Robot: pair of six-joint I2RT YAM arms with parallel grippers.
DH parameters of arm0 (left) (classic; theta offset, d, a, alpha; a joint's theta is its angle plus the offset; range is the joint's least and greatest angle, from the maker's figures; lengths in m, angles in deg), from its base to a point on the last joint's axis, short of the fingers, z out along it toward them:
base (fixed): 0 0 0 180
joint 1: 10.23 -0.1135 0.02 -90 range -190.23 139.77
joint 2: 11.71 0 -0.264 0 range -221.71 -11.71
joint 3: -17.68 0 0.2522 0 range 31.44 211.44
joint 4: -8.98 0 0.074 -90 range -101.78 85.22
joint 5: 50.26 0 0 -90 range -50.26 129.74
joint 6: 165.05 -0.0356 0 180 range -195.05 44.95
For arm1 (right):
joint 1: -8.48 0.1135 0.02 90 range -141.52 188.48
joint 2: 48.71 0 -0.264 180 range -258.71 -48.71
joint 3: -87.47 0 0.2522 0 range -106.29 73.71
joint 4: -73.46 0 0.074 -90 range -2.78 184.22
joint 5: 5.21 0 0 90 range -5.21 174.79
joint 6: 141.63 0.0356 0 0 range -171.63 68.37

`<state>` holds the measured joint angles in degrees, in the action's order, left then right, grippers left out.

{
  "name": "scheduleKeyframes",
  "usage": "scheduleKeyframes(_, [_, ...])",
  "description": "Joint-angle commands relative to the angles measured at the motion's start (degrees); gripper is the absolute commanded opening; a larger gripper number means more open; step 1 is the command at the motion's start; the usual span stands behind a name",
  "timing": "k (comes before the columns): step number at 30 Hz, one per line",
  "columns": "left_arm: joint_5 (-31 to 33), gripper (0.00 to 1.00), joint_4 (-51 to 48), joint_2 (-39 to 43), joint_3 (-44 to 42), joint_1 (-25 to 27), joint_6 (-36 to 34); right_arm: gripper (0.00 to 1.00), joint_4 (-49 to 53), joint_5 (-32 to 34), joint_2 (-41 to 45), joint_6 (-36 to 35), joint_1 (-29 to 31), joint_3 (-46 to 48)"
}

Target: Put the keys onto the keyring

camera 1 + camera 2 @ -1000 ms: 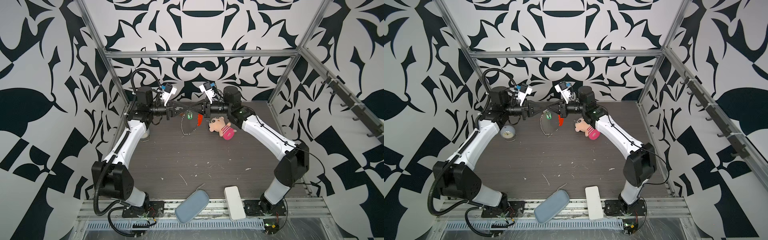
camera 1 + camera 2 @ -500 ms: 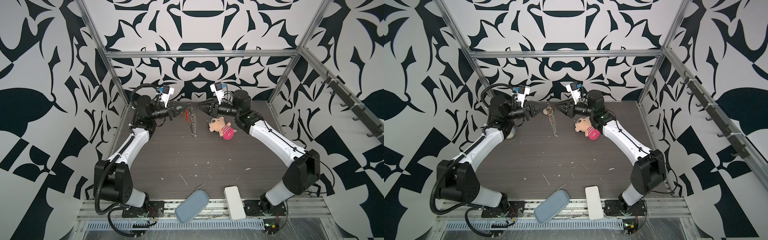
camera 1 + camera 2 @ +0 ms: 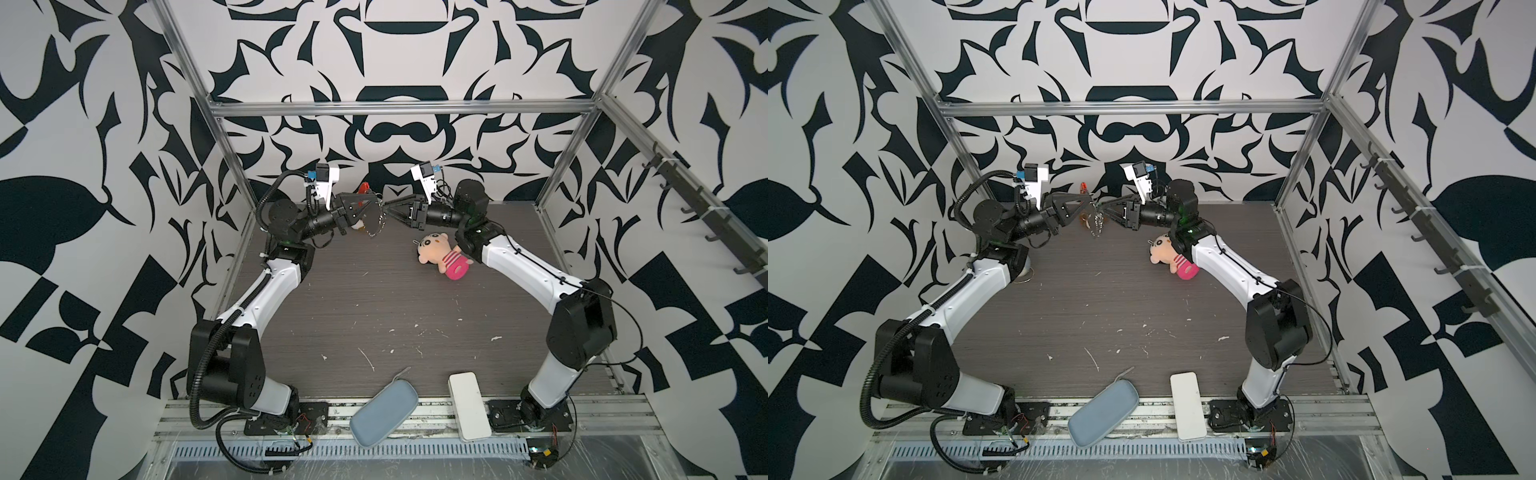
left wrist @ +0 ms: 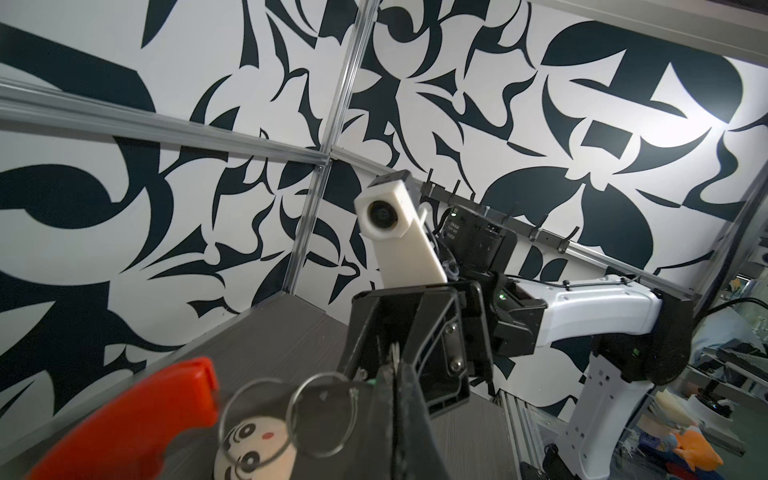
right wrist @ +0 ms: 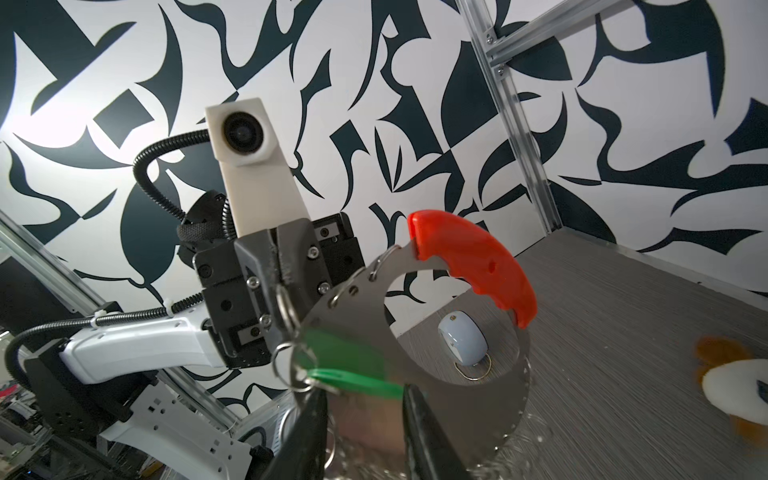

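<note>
Right wrist view puts the keyring point(image 5: 494, 399) close before the lens: a flat silver metal crescent with a red curved grip point(image 5: 473, 262) along one edge and small silver rings point(image 5: 376, 262) threaded through holes near the other; the keys point(image 5: 349, 361), one green tag, sit among those rings against the metal face, and whether the tag is threaded on I cannot tell; the left hand point(image 5: 286, 309) is closed tight on one of the rings and so carries the whole keyring in the air; the right hand point(image 5: 363, 405) has its two dark fingers point(image 5: 428, 436) a narrow way apart, one on either side of the green tag, gripping nothing that I can see.

In both top views the two hands meet tip to tip above the back of the tabletop point(image 3: 374, 324), behind the plush doll point(image 3: 440, 257) and toward the left arm's side of it; the keyring point(image 3: 374, 224) hangs between them, clear of the tabletop; the green tag is too small to make out there. The plush doll lies on its side just beside the right arm; a grey-blue pouch point(image 3: 384, 415) and a white box point(image 3: 467, 405) lie well in front of the doll at the front edge; a pale blue round thing point(image 5: 461, 345) rests on the tabletop well apart from the doll, on the left arm's side.
</note>
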<state>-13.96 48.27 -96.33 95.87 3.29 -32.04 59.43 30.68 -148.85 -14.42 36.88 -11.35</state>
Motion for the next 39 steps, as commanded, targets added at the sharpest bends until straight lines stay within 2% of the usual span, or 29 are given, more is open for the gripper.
scheduleKeyframes(1, [-0.5,0.00,8.3,-0.8,0.4,0.4,4.7,0.33,-5.5,-0.9,0.1,3.1,0.6,-3.5])
scheduleKeyframes(4, [-0.4,0.00,9.0,-1.2,0.5,0.4,5.1,0.30,-5.2,-1.0,-0.3,3.1,1.0,-4.1])
scheduleKeyframes(8, [0.4,0.00,10.0,-1.8,0.8,0.3,5.6,0.14,-5.1,-1.1,-1.0,3.3,1.7,-4.8])
scheduleKeyframes(10, [0.5,0.00,11.5,-2.3,0.9,0.4,6.5,0.10,-5.0,-1.1,-1.5,3.4,2.3,-5.2])
scheduleKeyframes(18, [-0.3,0.00,13.3,-3.0,0.7,0.4,7.8,0.00,-2.2,-0.8,-0.6,1.1,2.5,-4.9])
scheduleKeyframes(25, [-2.1,0.00,10.0,-2.0,0.4,0.4,5.5,0.00,-0.3,3.0,3.6,-1.5,-0.4,-1.3])
scheduleKeyframes(32, [-3.2,0.00,6.7,-1.2,0.3,0.4,3.3,0.00,7.2,9.0,10.1,-10.1,-2.4,2.4])
scheduleKeyframes(39, [-3.0,0.00,6.5,-1.4,0.4,0.4,3.5,0.00,8.4,8.6,10.7,-11.3,-2.5,2.9])
